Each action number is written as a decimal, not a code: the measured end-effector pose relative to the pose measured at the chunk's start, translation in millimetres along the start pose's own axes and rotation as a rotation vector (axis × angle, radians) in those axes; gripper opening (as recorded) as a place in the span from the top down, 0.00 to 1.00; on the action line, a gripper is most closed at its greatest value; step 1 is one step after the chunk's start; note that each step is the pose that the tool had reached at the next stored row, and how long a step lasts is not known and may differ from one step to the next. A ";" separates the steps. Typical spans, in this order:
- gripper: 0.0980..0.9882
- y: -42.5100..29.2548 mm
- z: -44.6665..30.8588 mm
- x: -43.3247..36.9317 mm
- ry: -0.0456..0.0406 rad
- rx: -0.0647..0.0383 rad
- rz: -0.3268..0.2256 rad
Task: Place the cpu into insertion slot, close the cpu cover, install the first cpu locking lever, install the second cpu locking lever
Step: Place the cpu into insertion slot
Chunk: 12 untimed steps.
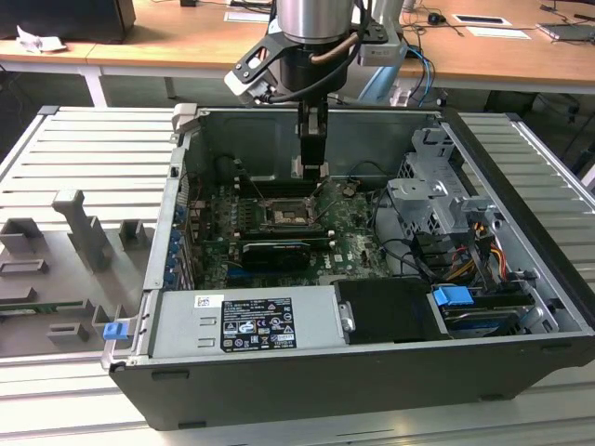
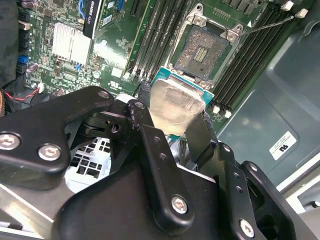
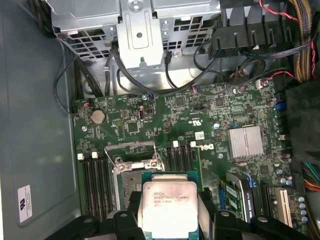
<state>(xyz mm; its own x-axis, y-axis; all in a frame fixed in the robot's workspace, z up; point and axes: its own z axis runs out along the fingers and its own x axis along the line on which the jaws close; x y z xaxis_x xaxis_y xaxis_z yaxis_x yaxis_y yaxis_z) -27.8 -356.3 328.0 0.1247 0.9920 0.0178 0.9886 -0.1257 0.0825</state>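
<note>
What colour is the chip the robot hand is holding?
The chip is pale silver on top with a green rim, clearest in the second wrist view.

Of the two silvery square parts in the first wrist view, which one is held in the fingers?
The smooth-topped cpu, gripped at its sides by the fingers; the ribbed heatsink sits apart on the motherboard.

Silvery arm — black jointed pincer, silver screw heads

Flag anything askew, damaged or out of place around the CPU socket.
Nothing stands out. The gripper holds the cpu by two opposite edges, close to the insertion slot, which lies open and empty. Nothing there looks bent or spilled.
</note>
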 end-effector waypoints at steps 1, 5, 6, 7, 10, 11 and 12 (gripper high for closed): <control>0.52 0.0 0.2 0.0 0.0001 0.000 0.000; 0.52 -0.1 1.4 0.0 0.0005 0.000 0.000; 0.52 -0.1 1.8 0.0 0.0005 0.000 0.000; 0.52 -0.2 2.1 0.0 0.0005 0.000 0.000; 0.52 -0.3 3.0 0.0 0.0003 0.000 0.000; 0.52 -0.3 3.4 0.0 0.0004 0.000 0.000; 0.52 -0.3 3.8 0.0 0.0004 0.000 0.000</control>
<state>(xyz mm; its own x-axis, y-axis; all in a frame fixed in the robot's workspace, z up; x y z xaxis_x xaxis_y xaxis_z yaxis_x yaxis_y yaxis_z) -27.8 -356.3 324.2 0.1247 0.9920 0.0182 0.9886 -0.1257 0.0824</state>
